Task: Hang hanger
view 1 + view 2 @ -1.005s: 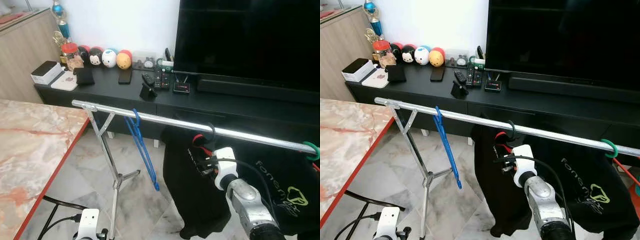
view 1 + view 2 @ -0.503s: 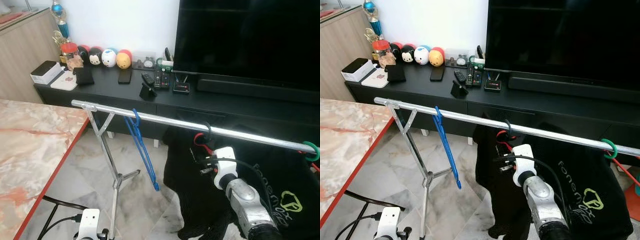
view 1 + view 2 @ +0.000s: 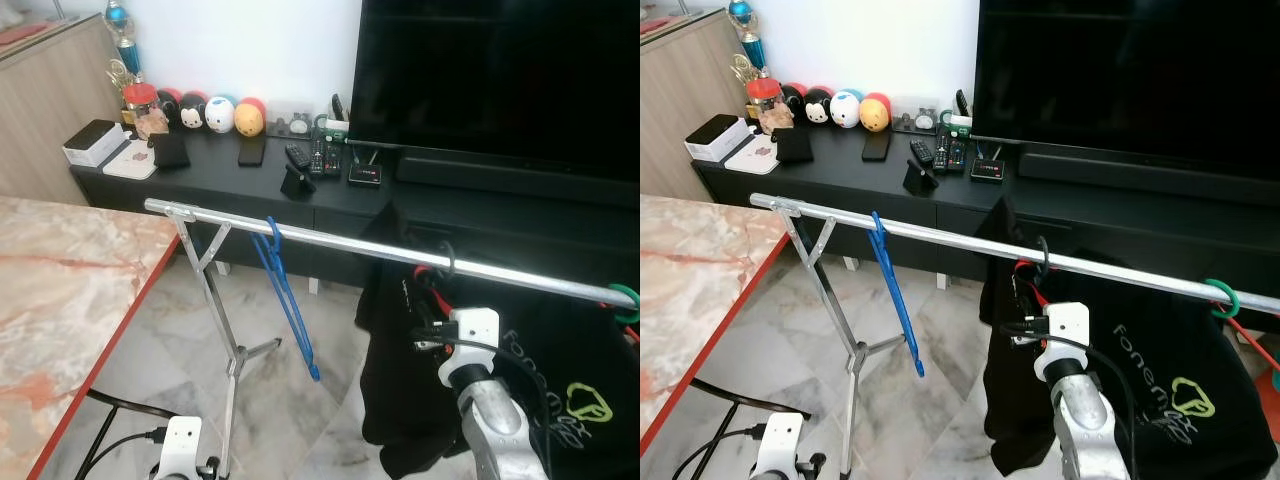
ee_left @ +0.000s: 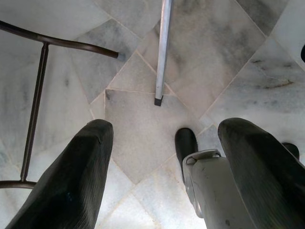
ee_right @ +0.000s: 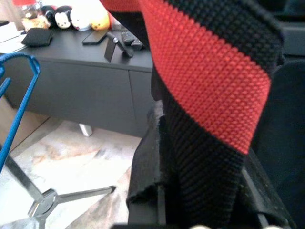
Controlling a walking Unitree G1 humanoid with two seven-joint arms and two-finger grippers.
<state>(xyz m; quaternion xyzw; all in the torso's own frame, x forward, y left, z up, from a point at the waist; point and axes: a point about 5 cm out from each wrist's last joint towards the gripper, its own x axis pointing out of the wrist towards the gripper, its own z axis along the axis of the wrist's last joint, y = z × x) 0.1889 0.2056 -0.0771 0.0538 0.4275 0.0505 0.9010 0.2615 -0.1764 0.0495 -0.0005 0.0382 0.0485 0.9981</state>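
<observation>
A silver clothes rail (image 3: pixel 340 243) runs across in front of me. The black hook of a hanger (image 3: pixel 447 258) sits over it, carrying a black shirt (image 3: pixel 400 400) with a red collar (image 5: pixel 209 71). My right gripper (image 3: pixel 432 322) is just under the rail, shut on that hanger at the collar, its fingertips buried in the cloth. A bare blue hanger (image 3: pixel 285 290) hangs further left on the rail. My left gripper (image 4: pixel 167 167) hangs low over the marble floor, open with nothing between its fingers.
A green hook (image 3: pixel 625 300) at the rail's right end holds a black shirt with a green logo (image 3: pixel 585 405). Behind stand a black TV cabinet (image 3: pixel 250 185) with toys and remotes, and a large TV (image 3: pixel 500 80). A marble table with a red edge (image 3: pixel 60 320) is at my left; the rack's legs (image 3: pixel 235 365) spread below.
My right gripper has moved right along the rail with the black hanger and its shirt. The shirt has swung with it. The blue hanger has stayed put.
</observation>
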